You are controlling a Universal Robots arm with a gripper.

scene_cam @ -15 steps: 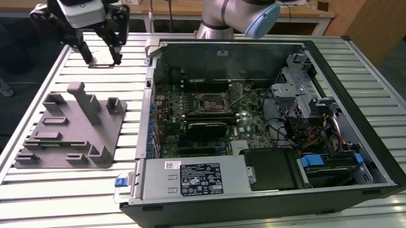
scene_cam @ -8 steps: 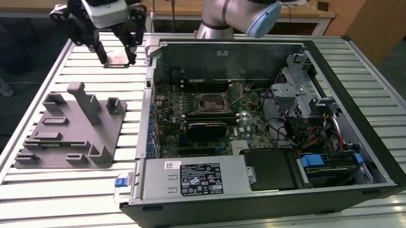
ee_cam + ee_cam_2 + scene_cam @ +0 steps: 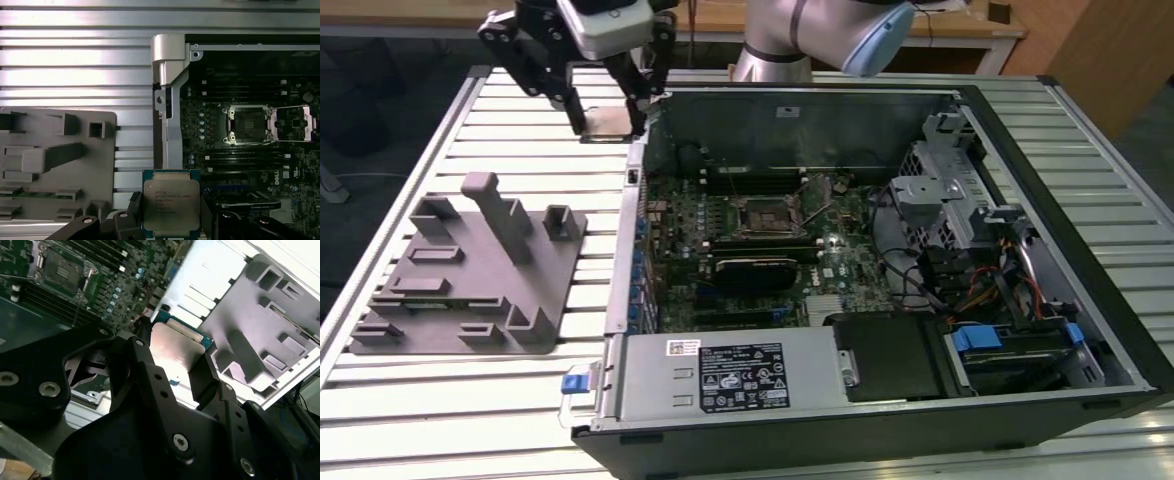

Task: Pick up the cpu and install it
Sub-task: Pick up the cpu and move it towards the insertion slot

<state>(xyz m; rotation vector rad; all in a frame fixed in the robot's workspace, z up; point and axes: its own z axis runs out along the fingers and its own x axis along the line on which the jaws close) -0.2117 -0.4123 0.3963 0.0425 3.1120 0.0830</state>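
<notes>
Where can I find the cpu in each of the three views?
Exterior view: the cpu is held by the tool over the table, outside the case, on the exterior view's left.
Second wrist view: the cpu in the tool, in front of the grey tray.
First wrist view: the cpu in the tool, near the case's side wall.
Shared landmark: the motherboard socket.

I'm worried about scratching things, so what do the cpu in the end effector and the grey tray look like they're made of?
The cpu: top plate looks like metal, silvery with a soft sheen, on a thin greenish board rim. The grey tray: probably moulded plastic, matte and uniformly grey.
</notes>
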